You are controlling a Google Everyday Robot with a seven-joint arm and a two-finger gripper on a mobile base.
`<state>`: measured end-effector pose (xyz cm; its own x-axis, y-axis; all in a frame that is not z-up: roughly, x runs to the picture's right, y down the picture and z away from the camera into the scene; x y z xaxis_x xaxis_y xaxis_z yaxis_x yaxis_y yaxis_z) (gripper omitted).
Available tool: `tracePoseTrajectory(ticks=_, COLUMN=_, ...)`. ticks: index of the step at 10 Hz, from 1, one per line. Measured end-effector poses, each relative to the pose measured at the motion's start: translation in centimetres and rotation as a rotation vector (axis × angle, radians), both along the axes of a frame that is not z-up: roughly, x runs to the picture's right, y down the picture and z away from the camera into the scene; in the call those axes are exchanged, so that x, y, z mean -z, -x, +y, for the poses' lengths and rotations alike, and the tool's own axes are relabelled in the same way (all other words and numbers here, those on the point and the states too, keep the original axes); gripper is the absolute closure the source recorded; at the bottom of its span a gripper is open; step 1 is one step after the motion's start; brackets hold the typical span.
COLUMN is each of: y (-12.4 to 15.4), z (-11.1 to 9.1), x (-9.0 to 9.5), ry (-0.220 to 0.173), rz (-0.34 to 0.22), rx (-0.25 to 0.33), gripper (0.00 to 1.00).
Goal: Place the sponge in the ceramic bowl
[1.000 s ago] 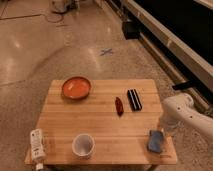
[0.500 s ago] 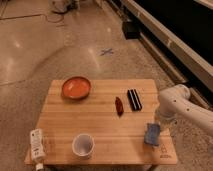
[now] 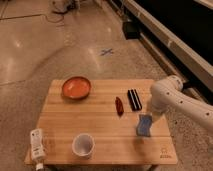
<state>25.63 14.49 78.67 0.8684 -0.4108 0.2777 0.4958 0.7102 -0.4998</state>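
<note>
Moved since the earlier frames: small light-blue rectangular soft sponge (image 3: 144, 126), shifted up and to the left from the lower right corner of the table, toward its middle; white arm (image 3: 171, 94) swung left with it.

Item 1, sponge. Pale blue pad with rounded corners, tilted with one end higher than the other, at lower right of centre. It appears raised off the wood, with a faint shadow below it. Roughly as wide as the cup.

Item 2, gripper (image 3: 148, 118). At the end of the white arm entering from the right edge, just above the sponge's upper end; closed on the sponge and holding it.

Item 3, shallow round orange-red ceramic bowl (image 3: 76, 87). Glossy inside, upper left part of the table, well apart from the sponge.

Item 4, light wooden slatted table (image 3: 100, 120). Small dark mark at its lower right corner, too small to read.

Item 5, small dark-red oblong object (image 3: 119, 106) and black rectangular bar (image 3: 134, 99), side by side right of centre, above the sponge.

Item 6, white cylindrical cup (image 3: 83, 146), upright, lower centre-left.

Item 7, white bottle (image 3: 36, 146), lying at the lower left edge; its label cannot be read.

Item 8, blue cross mark (image 3: 106, 51) on the glossy floor, upper centre.
</note>
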Motion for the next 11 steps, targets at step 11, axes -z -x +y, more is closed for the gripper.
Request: tracePoseTrajectory(ticks=11, y=2.1, z=-3.9, x=-1.5, ry=-0.063, rz=-0.054, rx=-0.025, gripper=1.00)
